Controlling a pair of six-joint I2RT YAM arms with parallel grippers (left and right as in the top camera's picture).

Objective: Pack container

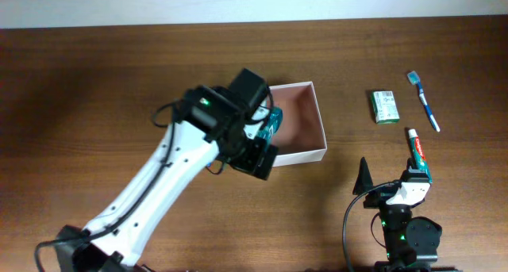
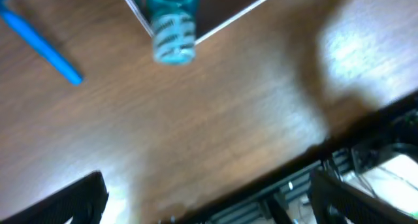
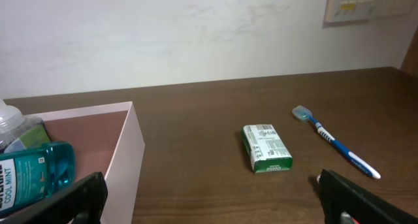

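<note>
Left arm (image 1: 159, 185) rises closest to the overhead lens, reaching the left rim of the container (image 1: 302, 155) at frame centre, where a teal bottle (image 1: 271, 125) shows (partly hidden). In the blurred left wrist view, the left gripper (image 2: 206, 181) is spread wide, pinching nothing, with the bottle at top centre. In the right wrist view, the right gripper (image 3: 210, 185) is likewise spread, with the container at lower left, a green-and-white packet (image 3: 266, 147) at centre and a toothbrush (image 3: 336, 142) to its right.

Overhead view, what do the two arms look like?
Left arm: long white links, black joint housings, a green light, thin black cable. Right arm: white link, black base with a green light, looping black cable.
</note>
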